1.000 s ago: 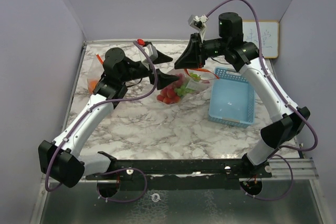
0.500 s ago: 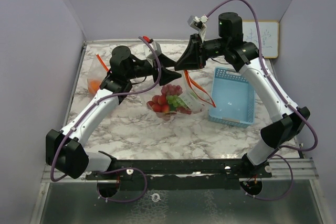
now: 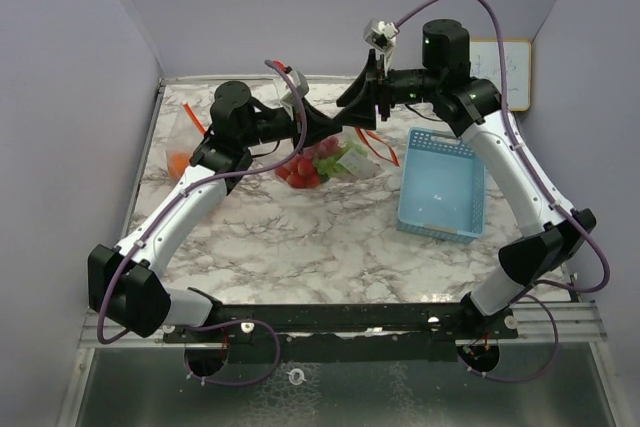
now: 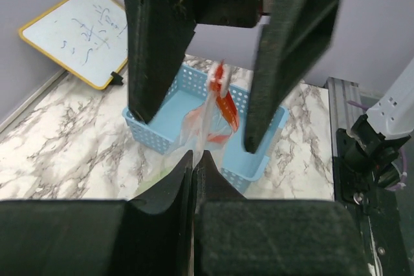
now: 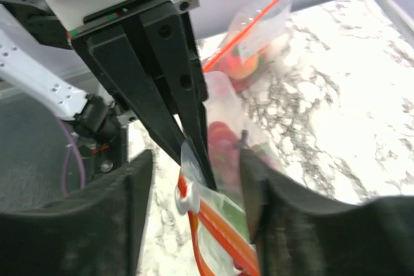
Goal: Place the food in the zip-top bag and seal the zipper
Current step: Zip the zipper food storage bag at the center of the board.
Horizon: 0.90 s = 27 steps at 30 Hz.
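Clamped shut in the left gripper (image 4: pixel 194 163): the clear upper edge of the zip-top bag (image 3: pixel 337 161), held above the marbled worktop (image 3: pixel 330 242) near the back wall. Just beside it, the right gripper (image 3: pixel 362 117), with fingers standing apart on either side of the bag's orange zipper strip (image 4: pixel 224 100) and gripping nothing. High on that strip, between the right gripper's fingers, a white slider (image 5: pixel 184 200).

Bunched at the bottom of the bag, below both grippers, the food (image 3: pixel 304 169): small glossy red fruits on the left, pale green pieces on the right, a pinkish cluster above. Unclear from any view whether the bag's underside touches the worktop.

Near the bag on the right, not touching, a light-blue mesh basket (image 3: pixel 440 187). Propped at the back wall, a yellow-framed whiteboard (image 4: pixel 74 33) with blue handwriting too loose to read. At the worktop's left edge, a second clear bag (image 5: pixel 257 46) with an orange zipper and round orange and red pieces inside.
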Tool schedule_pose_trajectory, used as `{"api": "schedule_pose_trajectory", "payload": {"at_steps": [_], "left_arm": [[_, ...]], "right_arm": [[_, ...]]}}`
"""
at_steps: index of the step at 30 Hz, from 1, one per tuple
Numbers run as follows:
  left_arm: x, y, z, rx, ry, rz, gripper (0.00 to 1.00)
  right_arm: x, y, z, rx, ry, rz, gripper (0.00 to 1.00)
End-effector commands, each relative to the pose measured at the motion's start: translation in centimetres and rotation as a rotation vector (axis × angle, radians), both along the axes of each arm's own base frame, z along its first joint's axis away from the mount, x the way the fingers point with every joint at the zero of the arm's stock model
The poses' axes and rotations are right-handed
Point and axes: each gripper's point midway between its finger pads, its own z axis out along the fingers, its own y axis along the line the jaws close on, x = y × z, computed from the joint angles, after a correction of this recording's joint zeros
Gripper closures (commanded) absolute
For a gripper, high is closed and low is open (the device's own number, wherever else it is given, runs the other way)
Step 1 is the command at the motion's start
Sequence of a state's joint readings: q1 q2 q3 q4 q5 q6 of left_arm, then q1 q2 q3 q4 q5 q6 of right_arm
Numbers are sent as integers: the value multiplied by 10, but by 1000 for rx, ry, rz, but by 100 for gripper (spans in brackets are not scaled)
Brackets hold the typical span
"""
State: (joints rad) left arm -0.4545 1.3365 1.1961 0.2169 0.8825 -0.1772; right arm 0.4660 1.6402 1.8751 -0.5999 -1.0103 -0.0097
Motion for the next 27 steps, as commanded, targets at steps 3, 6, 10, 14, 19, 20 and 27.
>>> {"api": "schedule_pose_trajectory", "payload": {"at_steps": [3, 6, 10, 14, 19, 20, 27], "left_arm": [[5, 7, 37, -34, -79, 66, 100], [4, 8, 38, -32, -80, 65, 100], [4, 9, 35, -20, -78, 73, 100], [3, 10, 38, -19, -86, 74, 100], [2, 11, 39, -19, -93, 76, 100], [2, 11, 38, -16, -93, 77, 100], [3, 11, 37, -8, -97, 81, 100]], "right_arm": [[10, -20, 31, -16, -179, -176, 37], [0, -19, 41, 26, -206, -139, 37], [-8, -18, 46, 50, -219, -101, 34], [-12, -19, 39, 51, -191, -57, 35], [-4, -18, 24, 39, -148, -54, 37], [-3, -18, 20, 36, -137, -51, 37], [3, -13, 7, 35, -93, -23, 49]]}}
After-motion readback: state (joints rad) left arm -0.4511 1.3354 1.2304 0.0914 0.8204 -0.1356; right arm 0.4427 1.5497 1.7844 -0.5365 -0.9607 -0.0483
